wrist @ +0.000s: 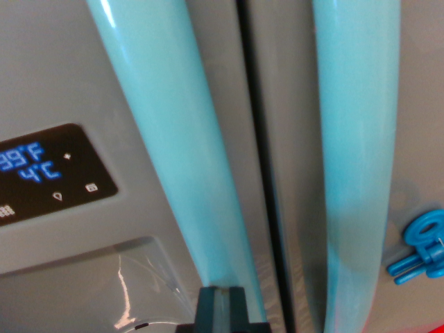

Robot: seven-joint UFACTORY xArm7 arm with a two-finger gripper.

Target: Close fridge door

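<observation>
The wrist view is pressed close to a grey fridge front with two doors. A dark seam [267,166] runs between the left door [62,76] and the right door [295,159]. Each door carries a thick turquoise handle: the left handle [177,146] slants down to the wrist view's right, the right handle [357,159] runs nearly straight. At the bottom edge my gripper [220,309] shows only as dark finger tips standing against the left handle's lower end. The frame does not show how wide the jaws stand.
A black display panel [48,173] with blue temperature digits sits on the left door, above a recessed dispenser bay [97,284]. A blue plastic key-like toy [423,246] hangs on the right door at the wrist view's right edge.
</observation>
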